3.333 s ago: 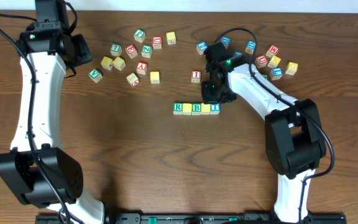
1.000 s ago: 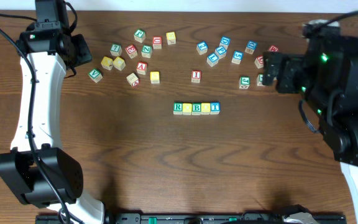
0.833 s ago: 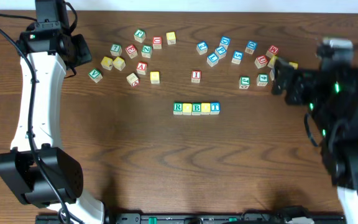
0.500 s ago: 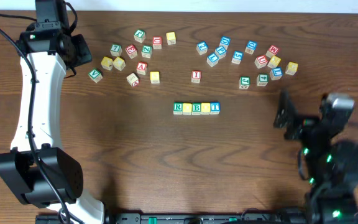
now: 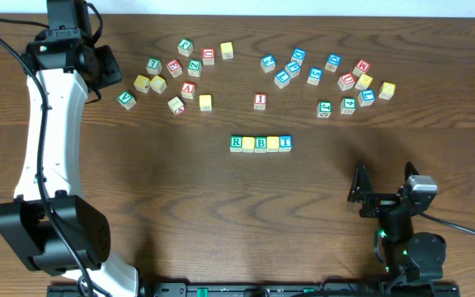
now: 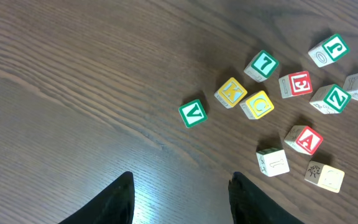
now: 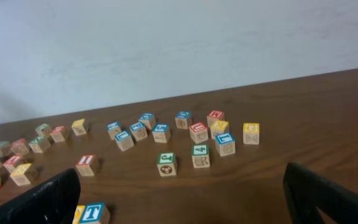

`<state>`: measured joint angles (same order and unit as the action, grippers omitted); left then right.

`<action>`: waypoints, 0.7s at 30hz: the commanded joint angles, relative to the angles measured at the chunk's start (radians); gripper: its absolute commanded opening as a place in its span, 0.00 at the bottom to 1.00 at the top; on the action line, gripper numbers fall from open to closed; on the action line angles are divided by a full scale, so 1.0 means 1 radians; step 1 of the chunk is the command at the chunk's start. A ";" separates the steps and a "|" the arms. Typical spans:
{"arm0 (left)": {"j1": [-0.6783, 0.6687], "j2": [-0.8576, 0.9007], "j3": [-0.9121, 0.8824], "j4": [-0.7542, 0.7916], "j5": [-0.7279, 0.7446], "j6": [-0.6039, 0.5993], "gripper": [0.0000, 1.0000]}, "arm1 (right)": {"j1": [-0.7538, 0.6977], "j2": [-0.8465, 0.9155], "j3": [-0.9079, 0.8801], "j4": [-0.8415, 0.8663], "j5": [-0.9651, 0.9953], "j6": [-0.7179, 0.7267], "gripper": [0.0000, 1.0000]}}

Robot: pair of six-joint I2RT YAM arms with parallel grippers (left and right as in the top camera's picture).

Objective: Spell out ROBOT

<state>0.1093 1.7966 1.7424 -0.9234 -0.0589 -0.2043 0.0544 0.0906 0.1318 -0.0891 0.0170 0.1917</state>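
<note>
I'm reading the ROBOT row (image 5: pixel 261 143) as finished; left gripper (image 6: pixel 180 186) and right gripper (image 7: pixel 182 180) are hanging spread, empty, away from it.

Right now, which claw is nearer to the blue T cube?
Right. The right claw sits base-side of the T cube; the left claw is farther, near the green V cube.
</note>
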 commanded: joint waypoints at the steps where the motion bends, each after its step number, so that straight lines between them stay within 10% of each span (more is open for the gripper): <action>1: 0.002 -0.012 -0.007 -0.003 -0.010 0.017 0.49 | -0.008 -0.051 -0.037 0.003 -0.005 -0.014 0.99; 21: 0.002 -0.012 -0.007 -0.003 -0.010 0.017 0.48 | -0.007 -0.086 -0.126 0.016 -0.001 -0.029 0.99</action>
<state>0.1093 1.7966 1.7424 -0.9237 -0.0589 -0.2043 0.0544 0.0147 0.0113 -0.0765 0.0158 0.1875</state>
